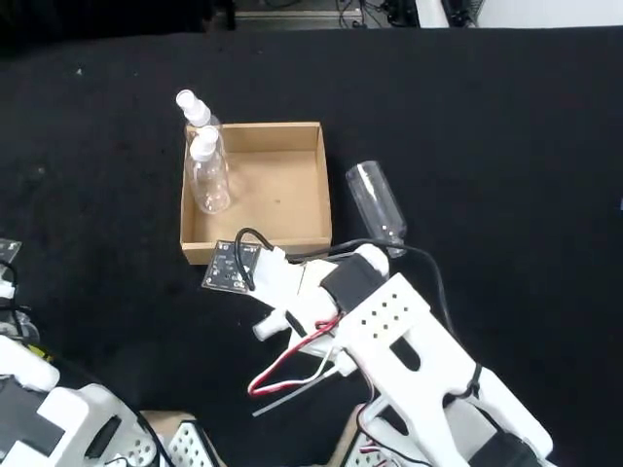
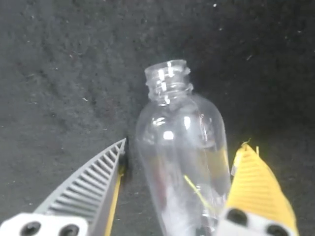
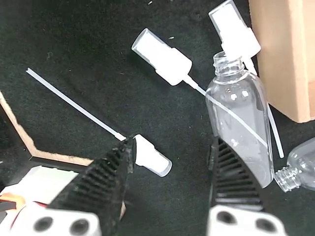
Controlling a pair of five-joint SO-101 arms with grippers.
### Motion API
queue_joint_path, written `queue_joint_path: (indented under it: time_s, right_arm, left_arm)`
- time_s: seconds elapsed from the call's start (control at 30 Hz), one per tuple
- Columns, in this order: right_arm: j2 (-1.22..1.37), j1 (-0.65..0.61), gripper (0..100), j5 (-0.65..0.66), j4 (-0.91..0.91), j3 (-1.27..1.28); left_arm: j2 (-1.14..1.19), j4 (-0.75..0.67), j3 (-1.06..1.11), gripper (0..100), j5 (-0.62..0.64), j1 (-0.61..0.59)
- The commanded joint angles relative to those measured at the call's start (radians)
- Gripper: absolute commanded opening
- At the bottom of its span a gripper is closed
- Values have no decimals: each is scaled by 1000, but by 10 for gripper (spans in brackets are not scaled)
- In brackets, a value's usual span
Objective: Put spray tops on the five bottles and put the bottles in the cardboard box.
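Observation:
My left gripper [image 2: 183,145] is open, its grey and yellow fingers on either side of a clear, topless bottle [image 2: 184,162] lying on the black cloth. My right gripper [image 3: 172,147] is also open and hangs over a small white spray top [image 3: 152,156] that lies by one black finger. A second spray top [image 3: 162,58] and a third [image 3: 235,29] lie farther off, beside another topless bottle [image 3: 241,123]. The cardboard box [image 1: 292,136] holds one capped bottle [image 1: 209,175]. A second capped bottle [image 1: 198,112] leans at its far left corner.
A topless bottle [image 1: 378,204] lies just right of the box. The right arm [image 1: 389,331] covers the table in front of the box. A spray top's dip tube [image 3: 74,105] lies on the cloth. A further bottle neck [image 3: 295,172] shows near the box wall [image 3: 285,49].

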Motion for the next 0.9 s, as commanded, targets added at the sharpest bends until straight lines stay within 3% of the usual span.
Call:
queue_joint_path:
  time_s: [0.0,0.17,0.3,0.5,0.67,0.87]
  right_arm:
    - [-41,-17,213,-9,-17,-7]
    - [-41,-17,212,-9,-17,-7]
    - [-41,-17,212,-9,-15,-12]
    - [-33,-81,215,-2,-15,-10]
    - [36,-135,216,3,-18,-15]
    - [131,-133,216,210,-78,-13]
  left_arm:
    - [-18,-5,35,225,-12,22]
    - [-20,-3,45,97,-2,56]
    - [-69,29,4,27,107,73]
    - [-199,221,-88,30,252,73]
    - [-213,233,-93,30,338,67]
    - [-138,229,-94,29,368,64]
